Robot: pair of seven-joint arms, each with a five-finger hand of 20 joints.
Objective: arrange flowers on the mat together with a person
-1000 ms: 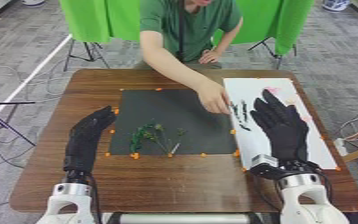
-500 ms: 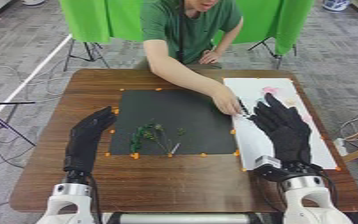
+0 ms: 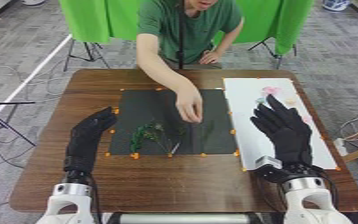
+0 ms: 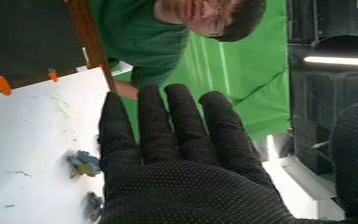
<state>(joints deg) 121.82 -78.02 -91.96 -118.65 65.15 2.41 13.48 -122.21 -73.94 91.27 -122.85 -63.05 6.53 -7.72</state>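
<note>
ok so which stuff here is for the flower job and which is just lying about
For the job:
- dark mat
- green sprigs
- pink flower
- white sheet

Likely just about:
- green backdrop
- black stand

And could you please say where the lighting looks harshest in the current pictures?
Right wrist view: a glowing tube light stands out against the dark surroundings. Head view: the white sheet looks bright beside the dark mat.

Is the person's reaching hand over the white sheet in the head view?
No, the person's hand is over the dark mat, left of the white sheet.
</note>
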